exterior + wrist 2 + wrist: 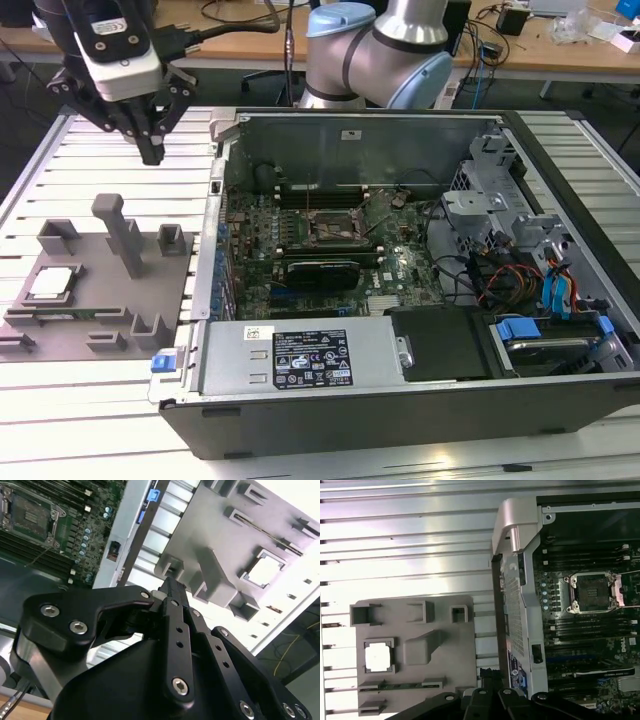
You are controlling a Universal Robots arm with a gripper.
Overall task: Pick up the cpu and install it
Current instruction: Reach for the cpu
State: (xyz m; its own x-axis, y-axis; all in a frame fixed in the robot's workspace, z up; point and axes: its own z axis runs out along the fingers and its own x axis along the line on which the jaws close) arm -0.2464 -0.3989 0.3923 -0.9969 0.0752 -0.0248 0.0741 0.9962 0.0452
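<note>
I get bright, even overhead light. In the second wrist view the table [292, 587] burns out white and the cpu [263, 570] glares; in the exterior view the computer case [350, 140] holds soft shadow inside.

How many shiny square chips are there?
1. The cpu lies in a pocket of the grey fixture, on the exterior view's left of the computer case. The motherboard socket looks empty.
</note>
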